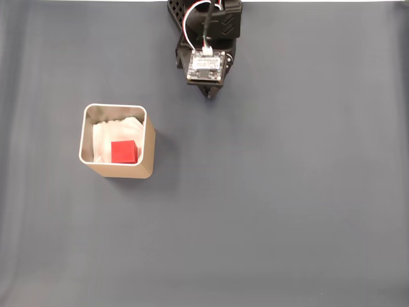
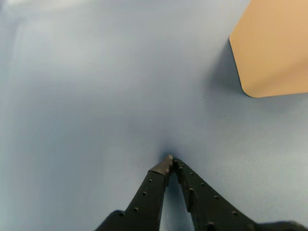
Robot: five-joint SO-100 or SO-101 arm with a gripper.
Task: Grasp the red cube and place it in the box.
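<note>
Box (image 1: 149, 153): tan walls, rounded corners, thin pale rim, crumpled white lining inside; stands upright on the bench (image 1: 287, 211), left of centre in the fixed view. In the wrist view one tan wall (image 2: 274, 48) of it fills the upper right corner, with a soft shadow beside it.

Red cube (image 1: 124, 152): small, bright red, plain faces; lies inside the box on the white lining, toward the near wall as the fixed view shows it, one flat face up. Nothing touches it apart from the lining.

Bench: covered in a plain blue-grey cloth with faint folds running lengthwise.

Arm (image 1: 208, 25): black, at the top centre of the fixed view, with red and white wires and a small circuit board (image 1: 206, 67) on top; well apart from the box, up and to the right of it.

Claw (image 1: 209, 94): points down at the bench just below the circuit board. In the wrist view the claw (image 2: 171, 161) enters from the bottom edge, two black fingers (image 2: 149, 192) with rows of small holes meeting at their tips; closed, tips together, holding nothing, over bare cloth
</note>
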